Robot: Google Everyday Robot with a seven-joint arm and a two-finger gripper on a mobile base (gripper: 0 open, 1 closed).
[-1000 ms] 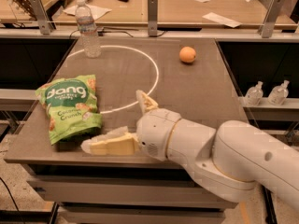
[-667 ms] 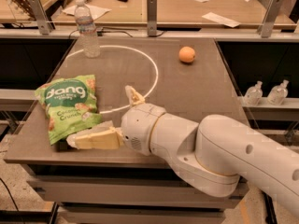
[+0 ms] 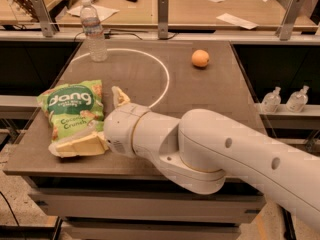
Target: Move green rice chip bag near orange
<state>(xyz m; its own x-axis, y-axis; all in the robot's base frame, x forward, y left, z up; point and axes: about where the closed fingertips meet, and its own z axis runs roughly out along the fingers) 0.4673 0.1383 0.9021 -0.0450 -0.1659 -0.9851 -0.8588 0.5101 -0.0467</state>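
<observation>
The green rice chip bag (image 3: 71,108) lies flat at the front left of the grey table (image 3: 200,91), with white "dang" lettering facing up. The orange (image 3: 200,58) sits at the far right of the table, well apart from the bag. My gripper (image 3: 85,120) is at the bag's lower right corner, open. One cream finger (image 3: 120,96) is beside the bag's right edge. The other finger (image 3: 77,146) lies along the bag's bottom edge. The white arm reaches in from the lower right.
A clear water bottle (image 3: 93,30) stands at the table's far left. A white circle line (image 3: 150,59) is painted on the tabletop. Two small bottles (image 3: 285,100) stand on a shelf to the right. A wooden desk with papers (image 3: 220,6) lies behind.
The arm has moved left toward the bag. The lower finger now lies against the bag's bottom edge. The bag and the orange have not moved.
</observation>
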